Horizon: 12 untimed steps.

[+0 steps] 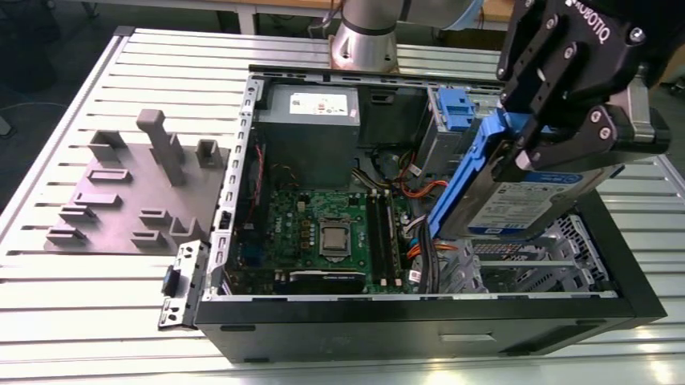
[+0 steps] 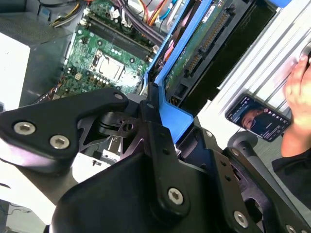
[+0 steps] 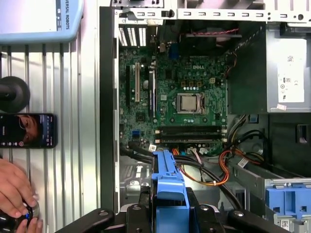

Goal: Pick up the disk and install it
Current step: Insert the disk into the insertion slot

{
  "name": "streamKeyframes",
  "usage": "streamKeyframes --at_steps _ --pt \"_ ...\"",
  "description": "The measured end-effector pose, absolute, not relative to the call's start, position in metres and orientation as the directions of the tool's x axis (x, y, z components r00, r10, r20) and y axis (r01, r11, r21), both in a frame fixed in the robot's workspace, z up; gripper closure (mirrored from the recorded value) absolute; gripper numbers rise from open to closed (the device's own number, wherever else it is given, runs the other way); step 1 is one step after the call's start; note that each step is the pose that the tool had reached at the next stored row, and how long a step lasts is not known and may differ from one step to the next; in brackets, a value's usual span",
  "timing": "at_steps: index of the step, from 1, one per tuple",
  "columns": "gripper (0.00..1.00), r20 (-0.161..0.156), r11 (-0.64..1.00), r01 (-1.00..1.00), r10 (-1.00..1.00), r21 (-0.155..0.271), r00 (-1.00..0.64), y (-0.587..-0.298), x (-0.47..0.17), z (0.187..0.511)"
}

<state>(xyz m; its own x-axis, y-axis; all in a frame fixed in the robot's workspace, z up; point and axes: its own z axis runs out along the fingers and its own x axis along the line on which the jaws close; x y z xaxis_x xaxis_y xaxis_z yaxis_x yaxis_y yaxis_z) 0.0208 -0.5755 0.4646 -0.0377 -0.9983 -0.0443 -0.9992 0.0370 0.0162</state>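
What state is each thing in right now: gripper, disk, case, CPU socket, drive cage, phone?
gripper: shut on the disk, above the open case.
disk: held in the air, tilted, not yet seated.
computer case: lying on its side, side panel off, motherboard exposed.
CPU socket: no cooler fitted, chip bare.
drive cage: bay under the disk unfilled.
phone: lying flat on the table, screen lit.

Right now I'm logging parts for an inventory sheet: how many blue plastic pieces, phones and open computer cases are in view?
Blue plastic pieces: 2, the blue bracket framing the silver-grey disk held by the black gripper, and the smaller blue plastic handle on the grey metal cage.
Black phones: 1
Open black computer cases: 1
Total: 4
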Motion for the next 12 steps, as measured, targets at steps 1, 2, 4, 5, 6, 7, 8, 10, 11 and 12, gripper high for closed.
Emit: streamKeyframes --at_steps 1,2,4,5,6,7,8,10,11,12 --pt "0.64 -0.044 0.037 -0.999 -0.998 0.016 -0.038 -0.576 0.023 0.464" --pt "0.64 -0.044 0.037 -0.999 -0.998 0.016 -0.038 -0.576 0.026 0.464" --pt "0.64 -0.044 0.037 -0.999 -0.998 0.016 -0.038 -0.576 0.03 0.463" --pt "0.64 -0.044 0.037 -0.999 -0.998 0.016 -0.038 -0.576 0.032 0.463" --pt "0.64 -0.044 0.037 -0.999 -0.998 0.016 -0.038 -0.576 0.034 0.462" --pt "0.64 -0.044 0.037 -0.999 -0.998 0.016 -0.038 -0.576 0.036 0.462" --pt "0.64 -0.044 0.037 -0.999 -0.998 0.016 -0.038 -0.576 0.038 0.461" --pt "0.64 -0.044 0.036 -0.999 -0.998 0.016 -0.036 -0.576 0.042 0.46" --pt "0.64 -0.044 0.034 -0.999 -0.998 0.016 -0.035 -0.576 0.044 0.46" --pt "0.64 -0.044 0.034 -0.999 -0.998 0.016 -0.034 -0.576 0.045 0.459"
